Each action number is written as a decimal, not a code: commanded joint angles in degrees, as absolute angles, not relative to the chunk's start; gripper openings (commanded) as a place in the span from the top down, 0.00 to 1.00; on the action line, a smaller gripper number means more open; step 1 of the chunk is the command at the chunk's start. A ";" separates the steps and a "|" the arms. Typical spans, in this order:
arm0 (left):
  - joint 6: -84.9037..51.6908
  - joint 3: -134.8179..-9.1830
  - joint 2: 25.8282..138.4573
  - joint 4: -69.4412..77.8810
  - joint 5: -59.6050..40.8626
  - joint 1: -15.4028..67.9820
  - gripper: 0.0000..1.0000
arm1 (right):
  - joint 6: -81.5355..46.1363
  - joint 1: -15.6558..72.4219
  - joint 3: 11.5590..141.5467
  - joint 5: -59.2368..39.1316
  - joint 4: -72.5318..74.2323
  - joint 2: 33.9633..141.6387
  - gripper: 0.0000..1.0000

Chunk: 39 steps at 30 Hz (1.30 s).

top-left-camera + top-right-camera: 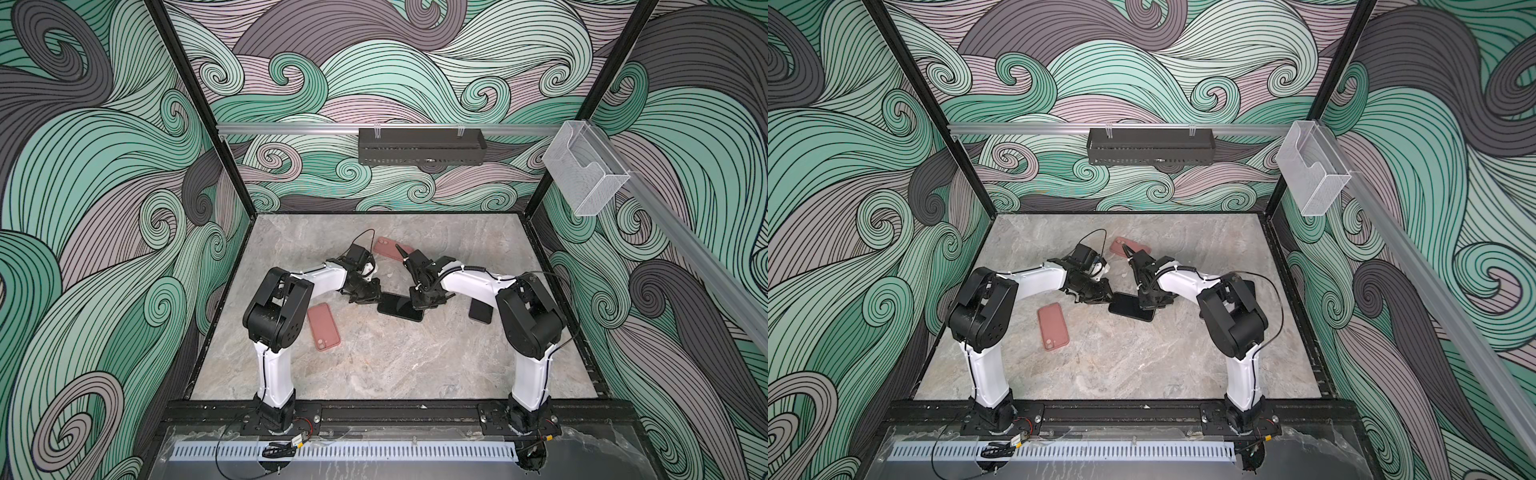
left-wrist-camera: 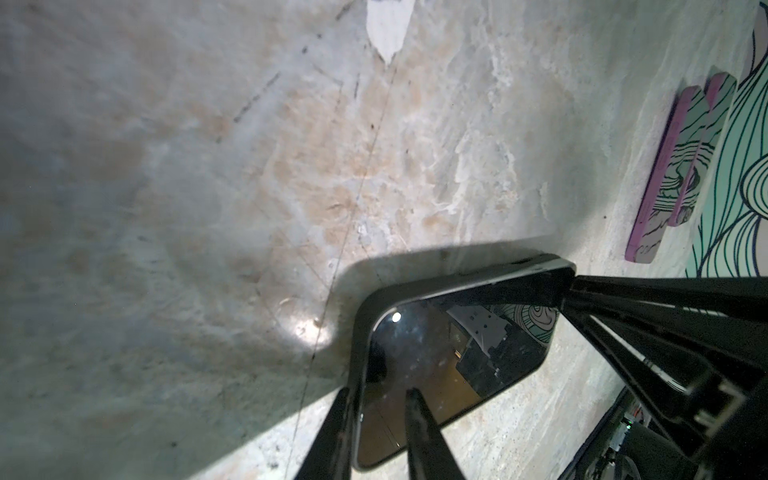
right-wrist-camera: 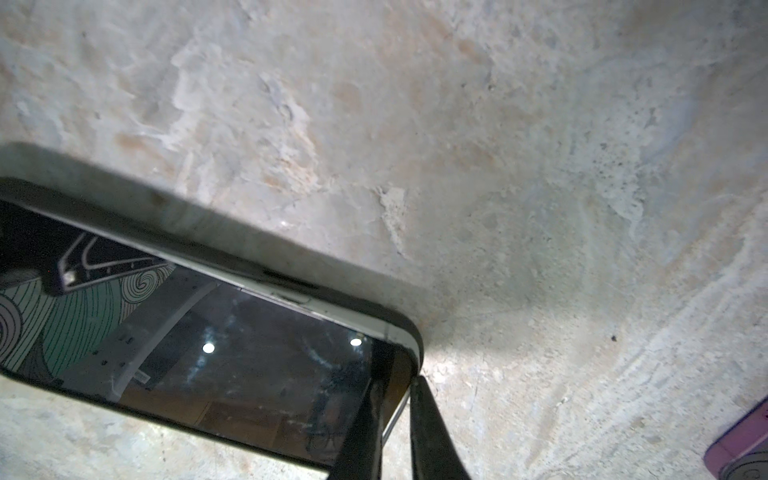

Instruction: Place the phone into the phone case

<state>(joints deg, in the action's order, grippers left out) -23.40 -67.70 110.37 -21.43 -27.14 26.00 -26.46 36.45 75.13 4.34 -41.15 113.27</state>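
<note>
Black phone (image 1: 395,308), screen up at the centre of the counter (image 1: 374,365) with its long axis across, is pinched at opposite ends by left hand (image 1: 379,297) and right hand (image 1: 417,307); pink case (image 1: 323,326) is seen nearby

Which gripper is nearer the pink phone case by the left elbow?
Left: left gripper pinches the black phone at the end toward the pink case; right gripper pinches its far end.

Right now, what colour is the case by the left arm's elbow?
The case is dusty pink; clearest in a top view.
</note>
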 commanded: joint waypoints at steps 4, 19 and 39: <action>-22.07 -69.39 109.42 -22.41 -28.41 25.58 0.75 | -27.54 36.30 64.20 7.06 -43.42 133.83 0.85; -22.08 -68.38 109.06 -21.82 -28.48 25.63 0.75 | -28.56 37.18 63.02 6.26 -41.80 135.94 0.86; -21.93 -68.03 108.77 -22.06 -28.65 25.40 0.75 | -29.13 37.35 62.16 6.17 -40.23 136.90 0.86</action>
